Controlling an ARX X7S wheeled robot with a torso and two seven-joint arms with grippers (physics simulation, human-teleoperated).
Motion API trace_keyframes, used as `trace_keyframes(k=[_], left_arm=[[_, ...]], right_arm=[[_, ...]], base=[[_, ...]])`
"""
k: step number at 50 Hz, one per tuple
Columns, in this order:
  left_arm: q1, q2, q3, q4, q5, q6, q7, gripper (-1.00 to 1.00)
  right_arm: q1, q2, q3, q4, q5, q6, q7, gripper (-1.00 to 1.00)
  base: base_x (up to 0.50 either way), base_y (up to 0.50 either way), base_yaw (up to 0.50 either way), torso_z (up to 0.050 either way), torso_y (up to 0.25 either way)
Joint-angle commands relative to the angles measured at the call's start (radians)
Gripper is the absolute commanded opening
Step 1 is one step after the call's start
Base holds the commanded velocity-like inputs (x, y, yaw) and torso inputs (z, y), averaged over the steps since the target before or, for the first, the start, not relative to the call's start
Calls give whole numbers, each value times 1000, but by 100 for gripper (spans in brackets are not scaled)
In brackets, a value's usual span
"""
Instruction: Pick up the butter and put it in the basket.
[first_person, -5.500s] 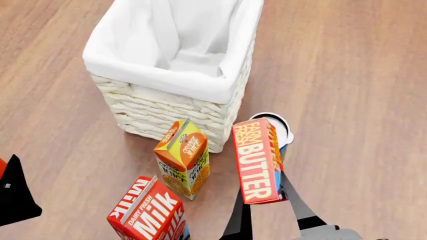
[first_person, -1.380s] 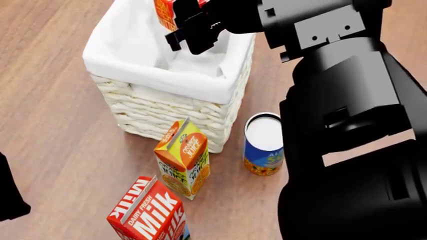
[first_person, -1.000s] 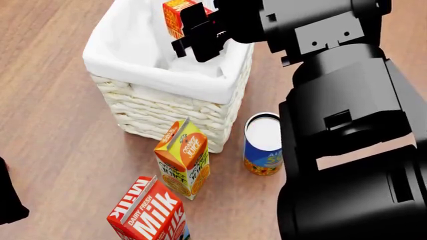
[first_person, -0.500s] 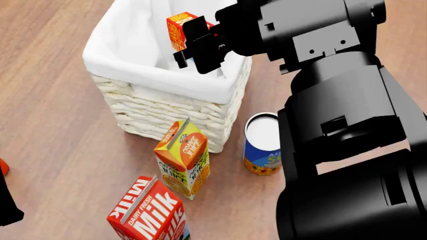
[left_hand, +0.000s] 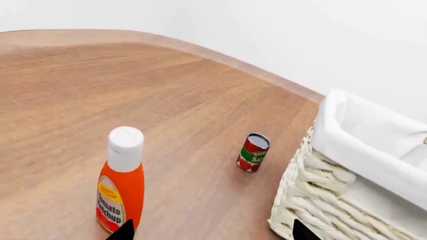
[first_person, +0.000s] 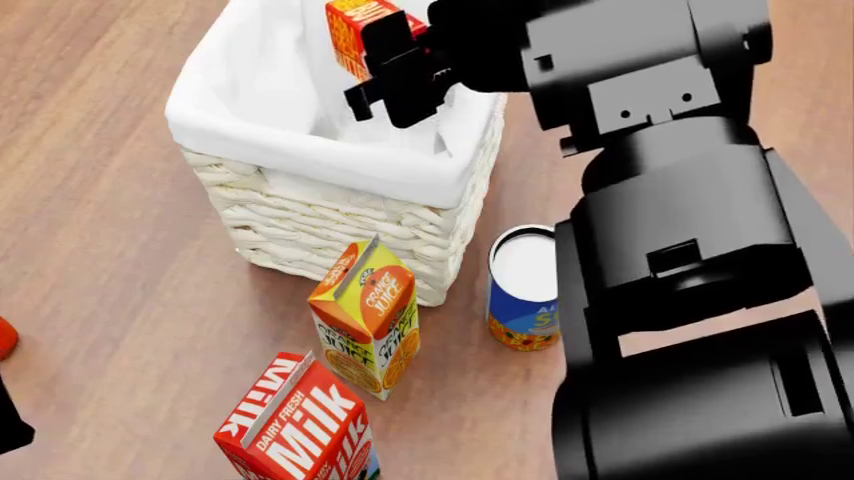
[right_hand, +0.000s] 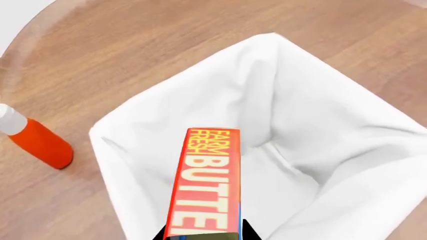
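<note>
The wooden worktop carried everything, and the right arm, a black bulk, filled the right side of the head view and reached out over the basket. That basket, woven and cream-white with a white cloth liner folded over its rim, stood toward the far side of the worktop. The right gripper hung above the basket's opening with its fingers closed on the butter, which stood on end in their hold, over the liner and not touching it; the right wrist view showed its long red face with the lettering running away from the camera over the basket's white inside. On the near side of the basket stood a milk carton, an orange juice carton just beside the wicker wall, and a blue can next to the arm. In the left wrist view a ketchup bottle stood well apart from the basket, with a small red can between them, near the wicker. Only two dark tips of the left gripper showed, set wide apart and holding nothing.
</note>
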Motion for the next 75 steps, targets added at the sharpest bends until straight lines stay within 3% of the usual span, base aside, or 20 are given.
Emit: trace_keyframes(k=[1, 10, 26, 27, 44, 58, 72, 75], left_arm=[[11, -13, -21, 33, -37, -12, -25, 100], [27, -22, -35, 53, -57, -14, -36, 100], [29, -26, -33, 47, -56, -6, -27, 100], [29, -26, -32, 46, -56, -6, -27, 100], [29, -28, -29, 46, -54, -1, -26, 100], [33, -28, -19, 42, -44, 9, -14, 100], [36, -37, -18, 42, -39, 21, 7, 100], [35, -38, -17, 40, -37, 24, 13, 100]], right_arm=[[15, 0, 200, 0, -127, -56, -24, -100], [22, 0, 283, 0, -197, -72, -39, -100], [18, -1, 283, 0, -205, -92, -36, -100], [18, -2, 281, 0, -202, -94, -41, 100], [25, 4, 314, 0, -220, -166, -23, 100], [31, 12, 346, 0, -226, -393, 37, 100], [22, -2, 227, -7, -159, -567, 97, 100], [-105, 42, 218, -303, -144, -388, 114, 100]], base=[[0, 0, 0, 0, 0], [0, 0, 0, 0, 1], [0, 0, 0, 1, 1], [0, 0, 0, 0, 0], [0, 0, 0, 0, 0], [0, 0, 0, 0, 0], [0, 0, 0, 0, 0], [0, 0, 0, 0, 0]])
